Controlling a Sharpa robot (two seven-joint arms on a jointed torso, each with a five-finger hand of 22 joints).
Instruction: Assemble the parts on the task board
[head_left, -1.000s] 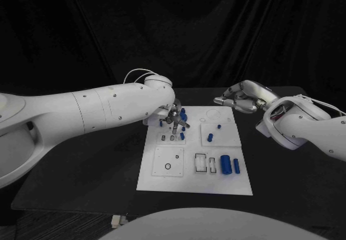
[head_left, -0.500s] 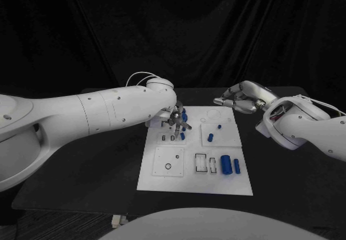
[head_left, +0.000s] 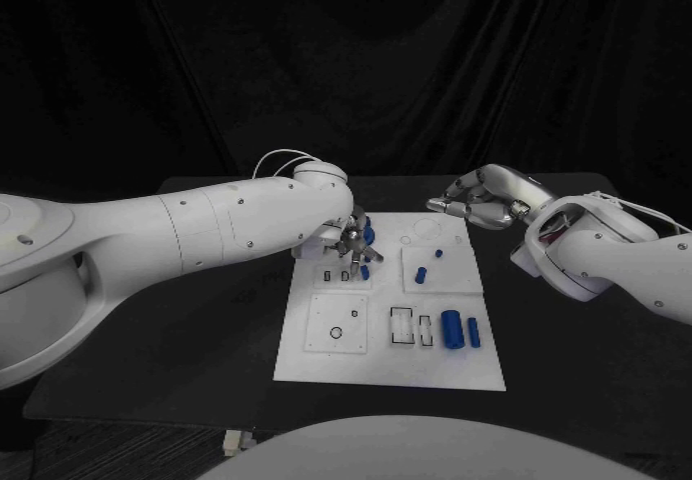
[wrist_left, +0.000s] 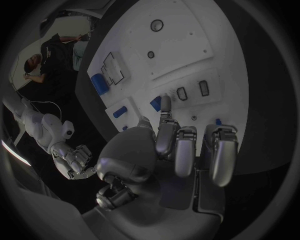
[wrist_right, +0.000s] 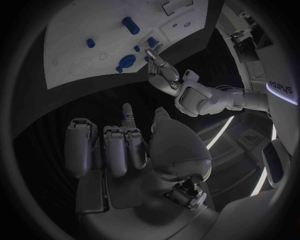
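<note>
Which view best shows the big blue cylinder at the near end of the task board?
Head view: the big blue cylinder lies unobstructed beside the rectangular slots on the task board. Left wrist view shows it small near the rim. Right wrist view: cannot tell.

arms: glossy white shells, small dark screws on the left arm (head_left: 188, 235)
cables: thin white loop at the left wrist
hands: silver metal, left hand (head_left: 351, 243), right hand (head_left: 483, 198)
marking: "sharpa" lettering on the left arm

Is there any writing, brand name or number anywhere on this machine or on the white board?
"sharpa", seen upside down, on the left arm in the right wrist view.
The task board carries outlines and holes but no lettering that can be read.
</note>
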